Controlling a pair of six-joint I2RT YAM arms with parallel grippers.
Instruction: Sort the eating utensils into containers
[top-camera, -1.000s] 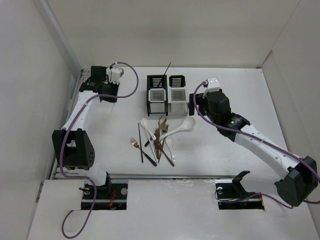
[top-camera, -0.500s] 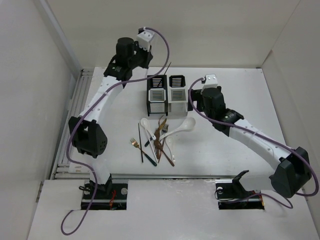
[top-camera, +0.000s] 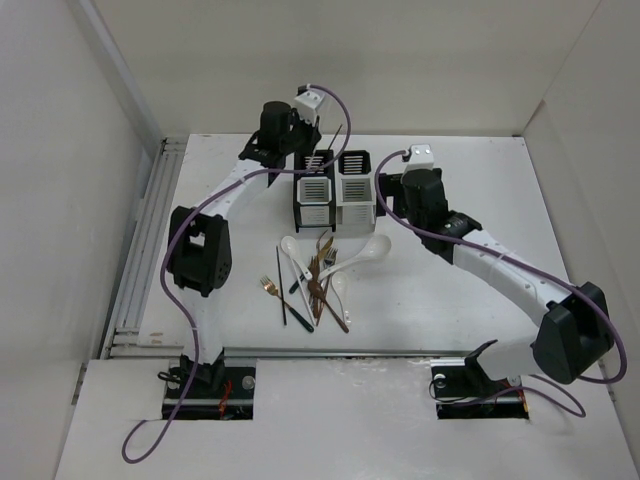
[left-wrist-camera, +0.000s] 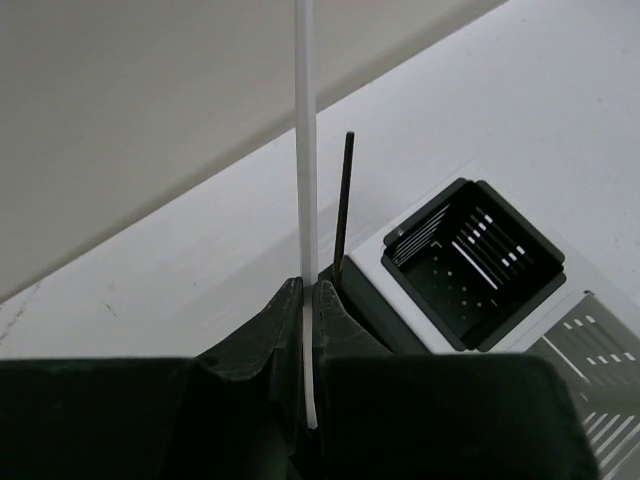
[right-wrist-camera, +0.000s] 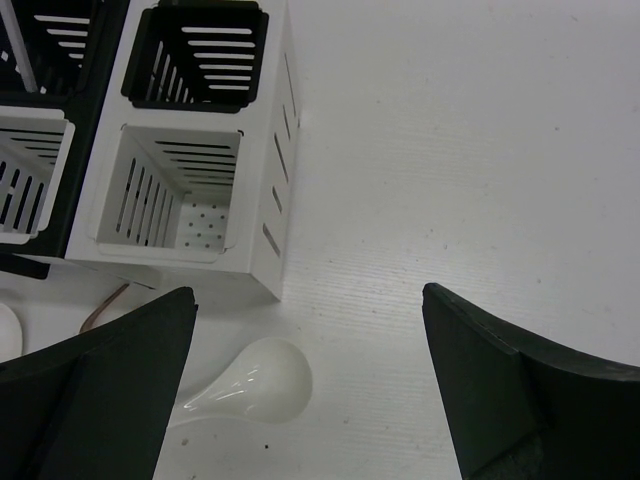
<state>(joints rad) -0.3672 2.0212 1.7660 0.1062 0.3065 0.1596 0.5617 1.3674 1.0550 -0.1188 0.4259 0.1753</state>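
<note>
My left gripper (left-wrist-camera: 309, 290) is shut on a thin white stick (left-wrist-camera: 307, 150), like a chopstick, which stands upright between the fingers. In the top view this gripper (top-camera: 303, 150) hangs over the back of the black caddy (top-camera: 313, 185). A black chopstick (left-wrist-camera: 343, 200) leans out of that caddy. The white caddy (top-camera: 355, 188) is joined to its right, and also shows in the right wrist view (right-wrist-camera: 270, 200). My right gripper (right-wrist-camera: 308, 292) is open and empty, high over the table just right of the white caddy. A white soup spoon (right-wrist-camera: 255, 385) lies under it. The other utensils lie in a pile (top-camera: 318, 280).
A copper fork (top-camera: 268, 286) and a black chopstick (top-camera: 281, 285) lie at the left edge of the pile. White walls enclose the table on the left, back and right. A metal rail (top-camera: 140, 260) runs along the left edge.
My left arm swung from the far left corner to the right, over the black caddy. My right arm shifted slightly left and back toward the white caddy. The pile did not move.
</note>
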